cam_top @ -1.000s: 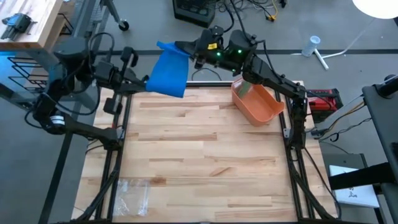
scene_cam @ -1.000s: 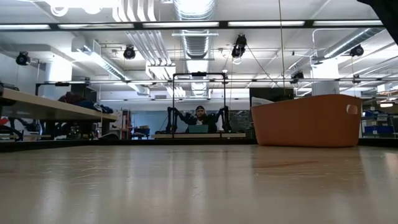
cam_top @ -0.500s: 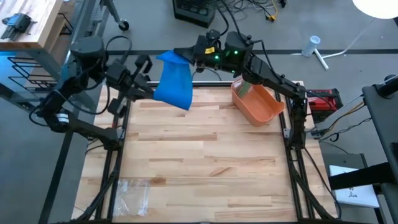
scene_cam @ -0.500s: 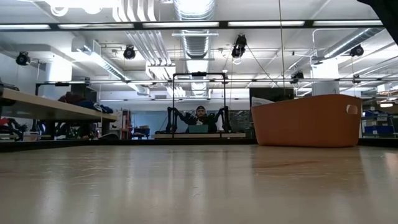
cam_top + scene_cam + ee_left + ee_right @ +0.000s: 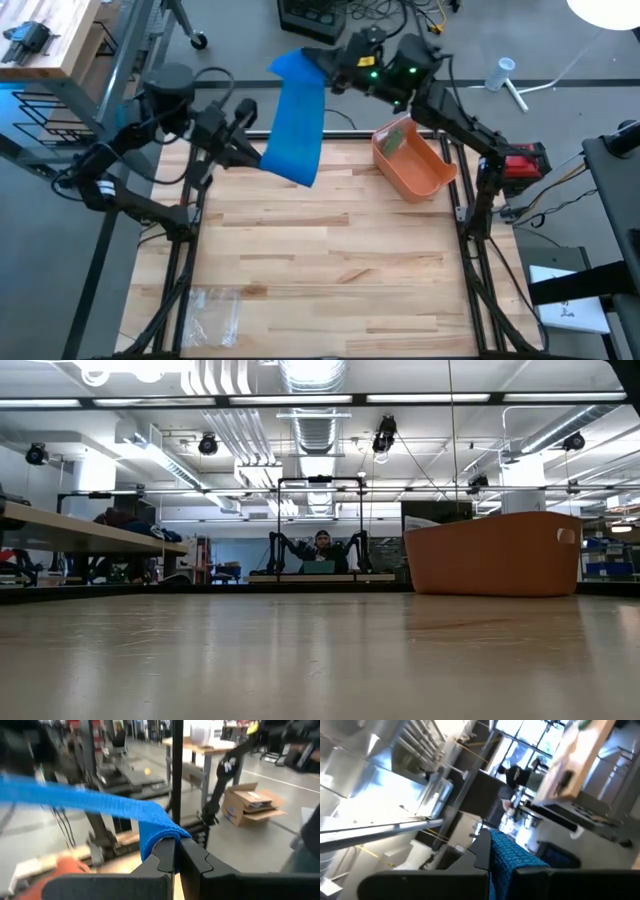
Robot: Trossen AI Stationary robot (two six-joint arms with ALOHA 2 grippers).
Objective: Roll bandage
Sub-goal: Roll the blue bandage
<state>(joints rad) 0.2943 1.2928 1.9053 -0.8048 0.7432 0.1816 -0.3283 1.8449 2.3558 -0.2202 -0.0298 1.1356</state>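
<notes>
Blue bandage (image 5: 297, 118) stretched in the air over the table's (image 5: 320, 260) far edge — left gripper (image 5: 262, 158) pinches its near end, right gripper (image 5: 322, 62) its far end.

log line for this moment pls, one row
step: bandage stretched in air | left gripper: shut on blue bandage, lower end | right gripper: shut on upper end | orange bin: table's far right

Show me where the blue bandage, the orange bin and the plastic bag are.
blue bandage (image 5: 297, 120): high view, middle of the strip.
orange bin (image 5: 432, 180): high view, near wall.
plastic bag (image 5: 213, 310): high view, centre.
</notes>
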